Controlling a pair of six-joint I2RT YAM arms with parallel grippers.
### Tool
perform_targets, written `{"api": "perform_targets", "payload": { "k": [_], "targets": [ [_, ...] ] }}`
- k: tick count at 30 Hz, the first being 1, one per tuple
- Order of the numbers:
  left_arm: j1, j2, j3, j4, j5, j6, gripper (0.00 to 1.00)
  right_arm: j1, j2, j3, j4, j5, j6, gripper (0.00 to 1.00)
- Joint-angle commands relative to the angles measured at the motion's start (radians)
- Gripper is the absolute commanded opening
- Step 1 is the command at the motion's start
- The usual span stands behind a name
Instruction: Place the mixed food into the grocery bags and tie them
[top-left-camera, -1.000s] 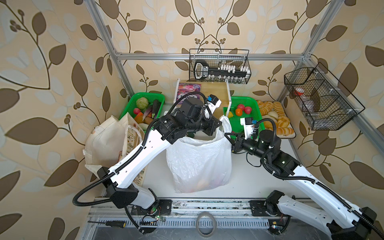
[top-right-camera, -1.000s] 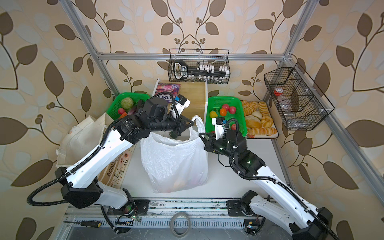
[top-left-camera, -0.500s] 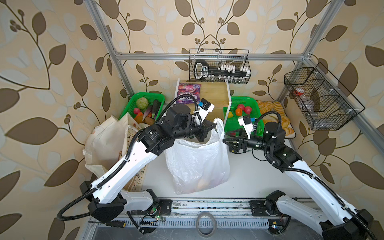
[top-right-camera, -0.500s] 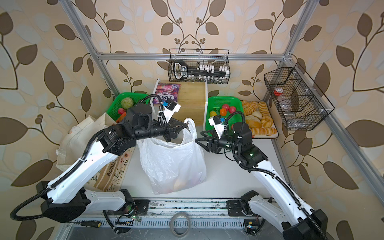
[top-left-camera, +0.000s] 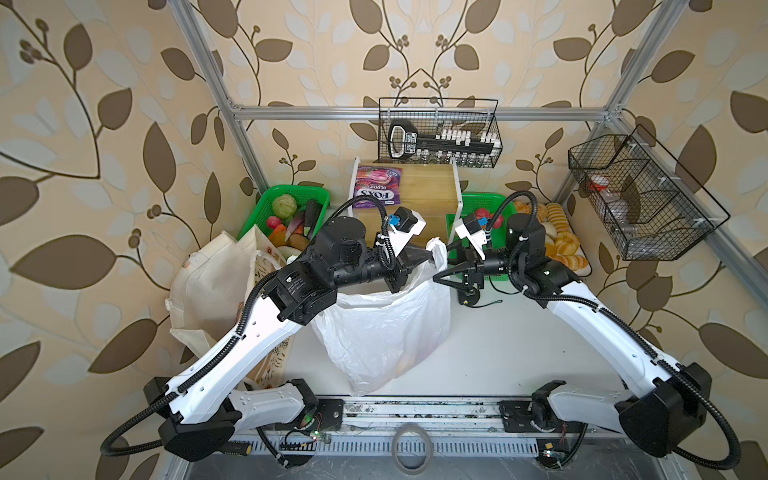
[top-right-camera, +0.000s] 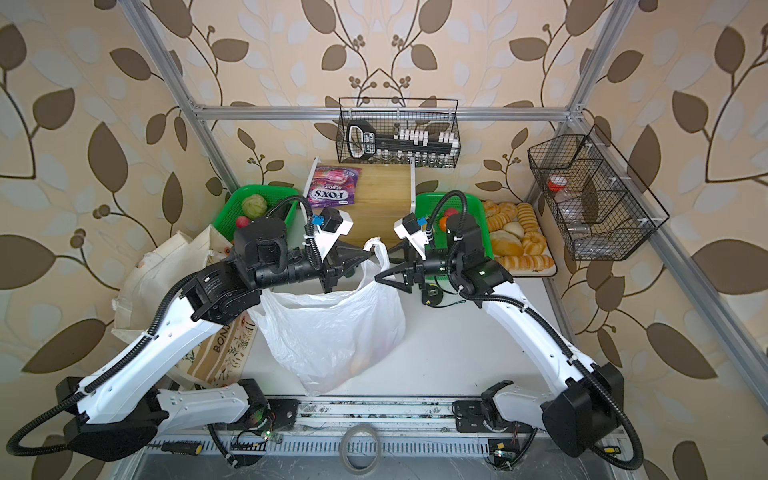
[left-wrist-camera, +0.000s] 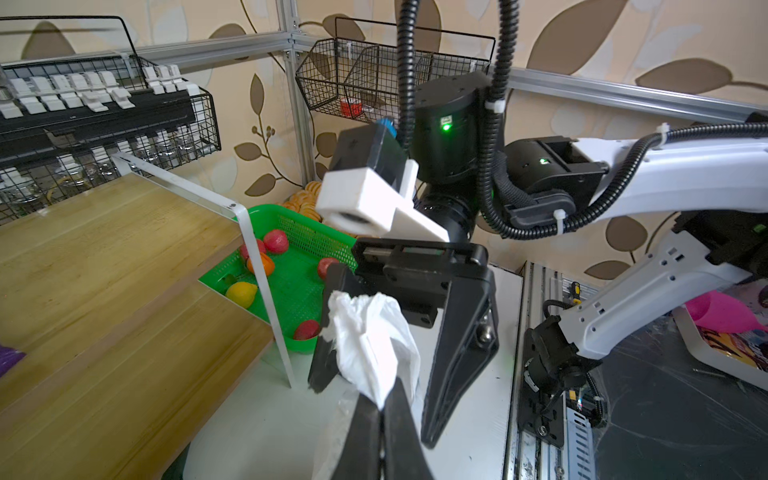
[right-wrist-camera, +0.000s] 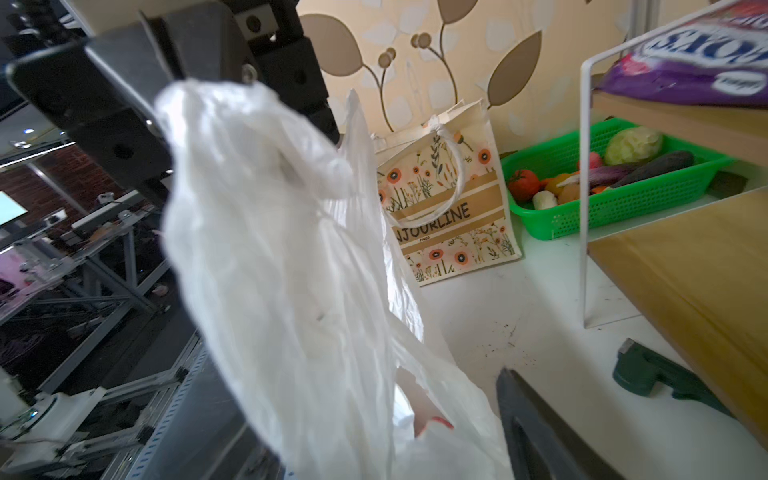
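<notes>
While the white plastic bag (top-left-camera: 382, 328) stands part-filled at the centre of the table (top-left-camera: 519, 340), tying looks like the step in hand. The cream tote (top-left-camera: 212, 282) slumps at nine o'clock. The wooden shelf (top-left-camera: 428, 195) crowds twelve, and bare room lies toward four. The left gripper (top-left-camera: 419, 257) is pinched tight on a bag handle (top-left-camera: 436, 245). The right gripper (top-left-camera: 441, 262), at the handle's three o'clock, gapes wide and empty; next it likely closes on the same handle. The purple packet (top-left-camera: 376, 189) lies unbagged on the shelf.

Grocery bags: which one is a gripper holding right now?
The white plastic carrier: the shut left gripper pinches it at the top. The floral canvas tote sits apart, ungripped.
</notes>
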Motion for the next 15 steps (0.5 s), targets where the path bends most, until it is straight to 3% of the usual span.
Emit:
{"api": "perform_targets", "payload": {
  "k": [1,9,11,15],
  "targets": [
    [-0.002,-0.014,0.006,0.091,0.071,0.017,0.0,0.036,0.033,0.046,-0.021,-0.057,-0.091,0.79],
    [-0.002,-0.003,0.016,0.15,0.099,-0.025,0.0,0.057,0.039,0.006,0.063,-0.049,-0.075,0.74],
    [-0.002,0.0,0.014,0.166,0.094,-0.034,0.0,0.055,0.023,-0.019,0.096,-0.05,-0.065,0.64],
    [-0.002,0.012,0.019,0.144,0.029,-0.054,0.0,0.055,-0.013,-0.056,0.153,-0.005,0.004,0.33]
  ]
}}
